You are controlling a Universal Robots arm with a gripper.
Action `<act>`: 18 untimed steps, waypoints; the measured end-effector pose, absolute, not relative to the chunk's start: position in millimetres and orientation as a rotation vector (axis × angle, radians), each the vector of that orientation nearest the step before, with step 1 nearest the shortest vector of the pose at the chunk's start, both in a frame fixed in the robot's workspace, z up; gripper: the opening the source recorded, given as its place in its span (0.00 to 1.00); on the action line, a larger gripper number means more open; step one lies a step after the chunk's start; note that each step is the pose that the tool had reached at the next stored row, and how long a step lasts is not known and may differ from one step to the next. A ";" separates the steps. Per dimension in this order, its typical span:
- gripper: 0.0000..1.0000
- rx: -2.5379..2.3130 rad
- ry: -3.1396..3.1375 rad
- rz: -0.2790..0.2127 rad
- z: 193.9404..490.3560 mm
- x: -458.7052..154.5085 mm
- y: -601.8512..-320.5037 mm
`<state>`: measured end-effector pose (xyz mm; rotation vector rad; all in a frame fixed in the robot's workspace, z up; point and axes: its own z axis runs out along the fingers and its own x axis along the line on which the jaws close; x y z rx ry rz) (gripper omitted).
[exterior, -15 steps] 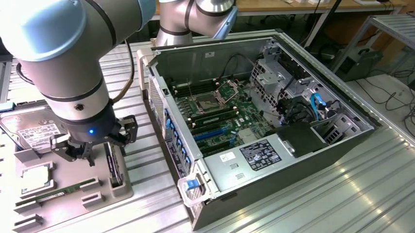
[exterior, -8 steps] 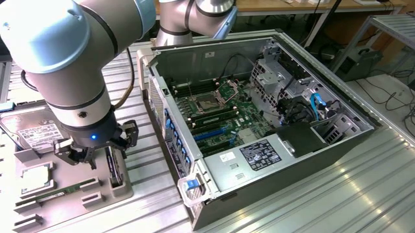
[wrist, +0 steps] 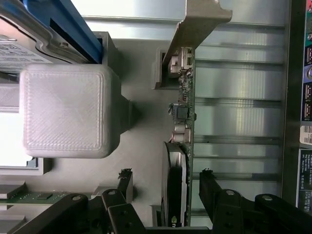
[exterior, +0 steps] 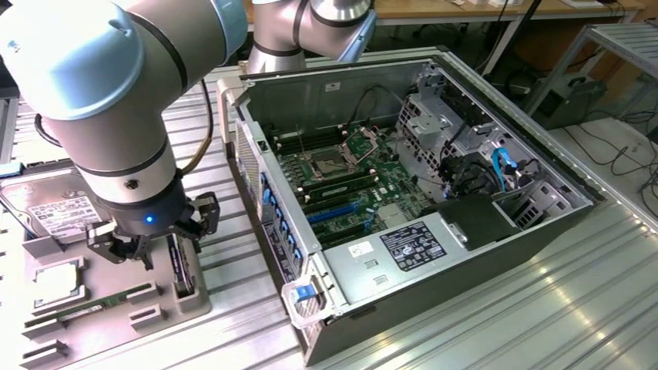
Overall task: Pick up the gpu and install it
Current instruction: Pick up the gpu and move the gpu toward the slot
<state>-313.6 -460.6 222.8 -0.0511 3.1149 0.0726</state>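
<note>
Grey printed tray (exterior: pixel 108 266) sits on the ribbed metal bench (exterior: pixel 535 308) at the exterior view's left, just beside an open computer case (exterior: pixel 411 100) that lies on its side. You have the gpu (wrist: pixel 184 117) standing on edge in a slot of that tray, with its pale metal bracket (wrist: pixel 195 29) at one end. The tool (wrist: pixel 166 175) hangs low over the card's other end with its jaws apart, and one black fingertip (wrist: pixel 125 178) is on each side of the board. One fingertip has a clear gap to the card. The other is very near, and contact cannot be told. Nothing is gripped.

By my judgement the pick-up is only at the approach: the card is neither clamped nor lifted. Installing is wholly undone, since no card stands in the blue expansion slots (exterior: pixel 331 216) on the motherboard (exterior: pixel 355 166). A hard drive (exterior: pixel 57 210) and a green memory stick (exterior: pixel 98 304) also rest in the tray.
</note>
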 end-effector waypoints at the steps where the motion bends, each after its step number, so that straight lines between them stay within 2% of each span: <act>1: 0.66 -0.051 3.115 0.073 222.9 -313.6 -460.6; 14: 0.66 -0.051 3.115 0.073 222.0 -310.3 -457.6; 15: 0.65 -0.051 3.115 0.073 221.7 -309.9 -457.6; 16: 0.58 -0.051 3.115 0.073 221.5 -309.6 -457.6; 17: 0.58 -0.051 3.115 0.073 221.4 -309.4 -457.7; 18: 0.51 -0.051 3.115 0.073 221.3 -309.4 -457.6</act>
